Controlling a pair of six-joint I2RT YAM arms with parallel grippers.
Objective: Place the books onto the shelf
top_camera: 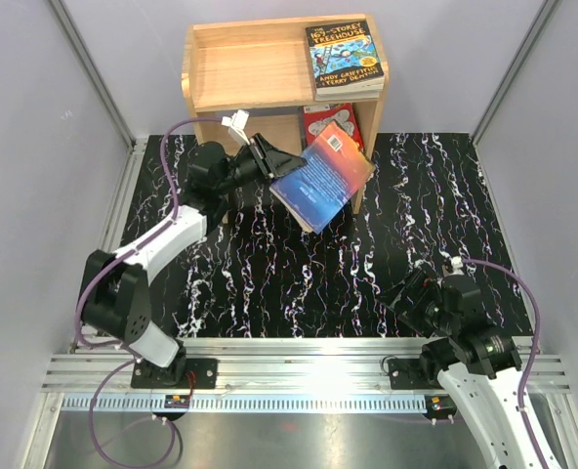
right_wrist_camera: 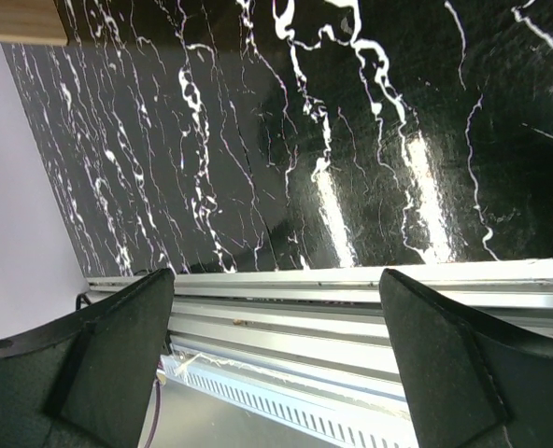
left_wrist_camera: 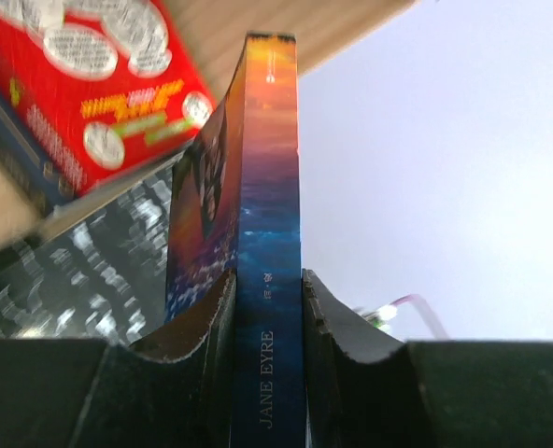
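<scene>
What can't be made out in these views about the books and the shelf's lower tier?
Top external: the lower tier of the shelf is mostly hidden by the top tier and the held book; what lies under the red book cannot be told.
Left wrist: the red book is blurred and cut by the frame edge; its title is unreadable.
Left wrist: fingers of the left gripper cover the held book's lower covers.

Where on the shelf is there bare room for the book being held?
On the shelf, the top's left part is bare, between the rim and the blue book at right. Lower tier's right side is crowded: red book inside, held book and left end effector in front.
</scene>
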